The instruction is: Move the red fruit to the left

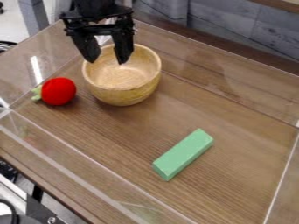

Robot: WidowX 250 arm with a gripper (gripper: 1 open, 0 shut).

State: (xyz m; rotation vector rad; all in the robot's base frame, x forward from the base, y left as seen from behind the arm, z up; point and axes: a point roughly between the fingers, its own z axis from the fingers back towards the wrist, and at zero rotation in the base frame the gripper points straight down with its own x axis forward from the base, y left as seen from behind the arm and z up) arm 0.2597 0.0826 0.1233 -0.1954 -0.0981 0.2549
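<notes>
The red fruit (58, 90), small and round with a bit of green stem on its left side, rests on the wooden table near the left edge. To its right stands the wooden bowl (121, 77). My black gripper (104, 52) hangs open over the bowl's back rim, its fingers (89, 51) spread with nothing between them. It is up and to the right of the fruit, well apart from it.
A green rectangular block (184, 153) lies on the table toward the front right. A clear low wall (140, 197) rings the wooden surface. Bare wood stretches between the bowl and the block.
</notes>
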